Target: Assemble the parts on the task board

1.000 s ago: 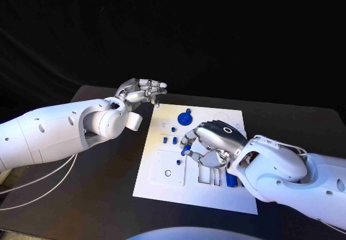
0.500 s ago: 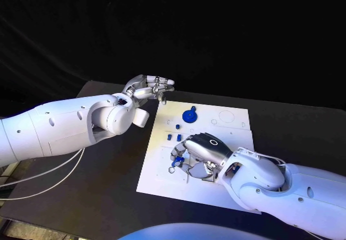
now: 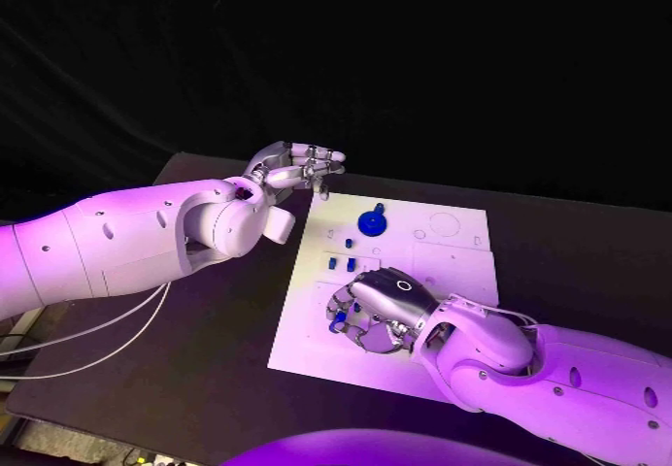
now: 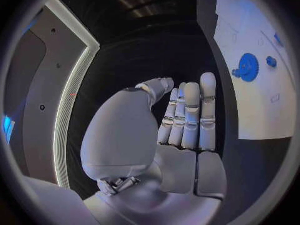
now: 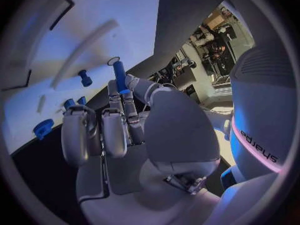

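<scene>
Left hand raised at upper centre-left of the frame, fingers straight and together, holding nothing; right hand low at centre, palm down, fingers curled, pinching a small blue peg.

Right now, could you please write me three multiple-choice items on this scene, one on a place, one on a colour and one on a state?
1. Where is the left hand?
A. Above the table just off the task board's far corner
B. Flat on the board's near edge
C. Under the right arm

2. What colour is the gear on the board?
A. Red
B. Blue
C. Yellow

3. What is the right hand doing?
A. Hanging open, away from the board
B. Pressing the gear
C. Holding a blue peg in its fingers over the board

Answers: 1 A, the head view shows it there; 2 B, it shows blue in the head and left wrist views; 3 C, the right wrist view shows the pinch.
</scene>
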Robot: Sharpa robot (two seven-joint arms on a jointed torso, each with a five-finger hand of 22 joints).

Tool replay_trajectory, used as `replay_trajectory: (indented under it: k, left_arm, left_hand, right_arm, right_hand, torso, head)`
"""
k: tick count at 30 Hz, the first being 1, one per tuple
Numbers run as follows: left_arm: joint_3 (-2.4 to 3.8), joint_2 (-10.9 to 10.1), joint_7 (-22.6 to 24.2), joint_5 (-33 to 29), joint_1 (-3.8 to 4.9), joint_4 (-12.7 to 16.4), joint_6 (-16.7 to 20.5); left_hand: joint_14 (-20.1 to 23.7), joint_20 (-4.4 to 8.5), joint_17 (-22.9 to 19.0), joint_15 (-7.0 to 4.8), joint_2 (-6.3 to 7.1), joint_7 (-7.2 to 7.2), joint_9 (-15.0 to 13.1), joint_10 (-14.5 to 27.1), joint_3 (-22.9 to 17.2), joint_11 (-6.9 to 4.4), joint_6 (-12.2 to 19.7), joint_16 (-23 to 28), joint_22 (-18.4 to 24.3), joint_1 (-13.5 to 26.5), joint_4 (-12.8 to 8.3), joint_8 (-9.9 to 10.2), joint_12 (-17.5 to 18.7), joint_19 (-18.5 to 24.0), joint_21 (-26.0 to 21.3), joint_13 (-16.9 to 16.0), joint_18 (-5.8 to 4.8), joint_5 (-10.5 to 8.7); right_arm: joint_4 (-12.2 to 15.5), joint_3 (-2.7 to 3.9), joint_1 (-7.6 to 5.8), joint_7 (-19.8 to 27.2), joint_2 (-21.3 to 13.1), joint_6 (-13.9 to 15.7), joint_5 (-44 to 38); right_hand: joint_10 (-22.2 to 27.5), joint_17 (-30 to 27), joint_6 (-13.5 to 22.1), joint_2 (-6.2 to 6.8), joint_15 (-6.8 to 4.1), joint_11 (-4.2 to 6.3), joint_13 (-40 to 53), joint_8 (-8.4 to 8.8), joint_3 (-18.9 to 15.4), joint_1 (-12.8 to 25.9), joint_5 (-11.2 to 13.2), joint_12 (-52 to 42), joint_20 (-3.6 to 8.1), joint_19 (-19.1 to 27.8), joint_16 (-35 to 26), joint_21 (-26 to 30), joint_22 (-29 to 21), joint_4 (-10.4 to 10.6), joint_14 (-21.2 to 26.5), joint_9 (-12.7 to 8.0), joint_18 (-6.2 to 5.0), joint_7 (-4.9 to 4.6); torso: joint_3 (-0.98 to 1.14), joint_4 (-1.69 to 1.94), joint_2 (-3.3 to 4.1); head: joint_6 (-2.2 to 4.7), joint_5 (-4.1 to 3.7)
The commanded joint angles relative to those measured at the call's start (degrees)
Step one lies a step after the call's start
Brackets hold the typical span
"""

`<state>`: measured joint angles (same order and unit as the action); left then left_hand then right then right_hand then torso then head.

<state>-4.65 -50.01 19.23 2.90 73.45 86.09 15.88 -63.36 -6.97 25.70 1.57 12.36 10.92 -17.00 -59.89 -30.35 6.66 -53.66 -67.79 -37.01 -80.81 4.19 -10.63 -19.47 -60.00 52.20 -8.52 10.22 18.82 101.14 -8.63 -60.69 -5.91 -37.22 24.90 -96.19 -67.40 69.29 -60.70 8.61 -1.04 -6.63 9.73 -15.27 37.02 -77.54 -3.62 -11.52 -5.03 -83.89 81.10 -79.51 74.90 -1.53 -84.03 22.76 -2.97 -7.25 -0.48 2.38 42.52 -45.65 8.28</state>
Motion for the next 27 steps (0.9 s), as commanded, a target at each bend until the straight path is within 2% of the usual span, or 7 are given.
replay_trajectory:
  k: [1,16,24,27]
  left_arm:
    - [0.04,0.1,0.3,-0.3,0.05,0.1,-1.0]
    - [0.04,0.0,0.1,-0.3,0.05,0.1,-1.0]
    - [0.04,0.0,0.0,-0.3,0.05,0.1,-1.1]
    - [0.04,0.0,0.0,-0.3,0.05,0.1,-1.1]
  left_hand:
    - [0.0,-0.11,-0.1,0.43,-0.51,-0.08,0.1,0.4,0.0,0.00,0.3,0.2,0.0,0.0,-0.1,0.3,-0.2,-0.1,-0.2,-0.1,0.35,0.23]
    - [0.1,-0.14,-0.1,0.46,-0.58,-0.04,0.1,0.6,0.0,0.04,0.4,0.2,0.1,0.0,-0.1,0.3,-0.3,-0.1,-0.3,-0.1,0.35,0.23]
    - [0.1,-0.16,-0.1,0.48,-0.63,-0.02,0.1,0.6,0.0,0.06,0.4,0.2,0.1,0.0,-0.1,0.3,-0.4,-0.1,-0.3,-0.1,0.35,0.23]
    - [0.1,-0.16,-0.1,0.48,-0.63,-0.02,0.1,0.6,0.0,0.06,0.4,0.2,0.1,0.0,-0.1,0.3,-0.4,-0.1,-0.3,-0.1,0.35,0.23]
  right_arm:
    - [-0.5,-0.03,0.22,0.1,0.3,-1.4,-1.9]
    - [-1.5,-0.06,0.42,-1.4,0.5,-3.5,-4.4]
    - [-1.2,-0.06,0.42,-1.5,0.6,-4.5,-5.4]
    - [-1.2,-0.06,0.41,-1.2,0.7,-4.5,-5.2]
  right_hand:
    - [-3.6,0.0,-0.2,-0.10,-0.20,3.49,0.1,-0.05,0.4,-0.4,-0.2,-0.1,0.28,-1.2,0.0,0.3,10.2,-0.7,-2.0,0.1,0.50,-0.21]
    - [-3.6,-0.1,-0.2,-0.11,-0.18,3.47,0.1,-0.04,0.4,-0.4,-0.2,-0.1,0.28,-1.2,0.0,0.4,10.1,-0.7,-2.0,0.1,0.49,-0.23]
    - [-3.6,-0.1,-0.2,-0.10,-0.17,3.45,0.1,-0.03,0.4,-0.3,-0.3,-0.1,0.28,-1.2,0.0,0.4,10.1,-0.7,-2.0,0.1,0.49,-0.24]
    - [-3.0,-0.4,0.5,0.34,0.03,3.25,0.0,0.40,0.2,0.3,-0.3,0.4,0.20,-1.0,-0.2,0.9,9.9,-0.6,-1.9,0.0,0.40,-0.46]
  torso:
    - [0.01,0.06,-0.01]
    - [0.02,-0.04,-0.02]
    - [0.06,0.04,0.01]
    - [0.03,0.00,0.00]
  head:
    - [-0.17,0.19]
    - [-0.27,0.12]
    - [-0.31,0.01]
    - [-0.31,0.04]
